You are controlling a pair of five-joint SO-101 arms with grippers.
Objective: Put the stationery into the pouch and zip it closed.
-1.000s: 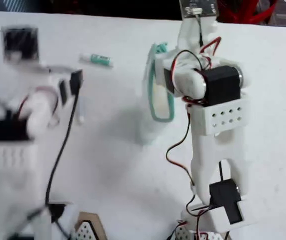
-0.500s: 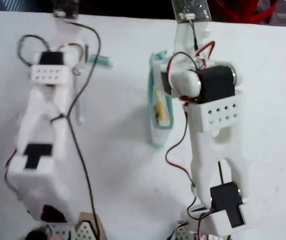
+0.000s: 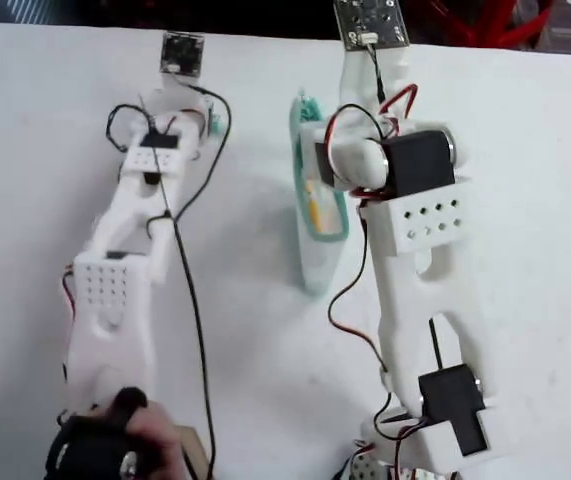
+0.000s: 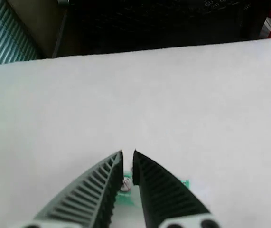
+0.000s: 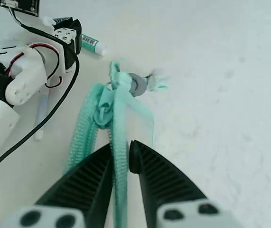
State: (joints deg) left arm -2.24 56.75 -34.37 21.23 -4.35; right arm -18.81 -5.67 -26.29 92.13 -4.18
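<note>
Loading step. My right gripper (image 5: pixel 121 145) has its fingers pinched on the teal zip edge of the pouch (image 3: pixel 314 268), mid-desk (image 3: pixel 45 200). Left gripper (image 4: pixel 127 154) hangs over the green pen (image 4: pixel 182 184) near the far edge, fingers nearly together. Next I'd spread them, grab the pen and carry it to the pouch.

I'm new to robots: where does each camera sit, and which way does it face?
High view: fixed above the table, looking down on the left arm, right arm, pouch and green pen.
Left wrist view: on the left arm, facing along its left pincer to the pen beneath.
Right wrist view: on the right arm, facing along the right pincer, shut on the pouch's zip edge.
Shared: high and right wrist views both show the pouch and pen.
</note>
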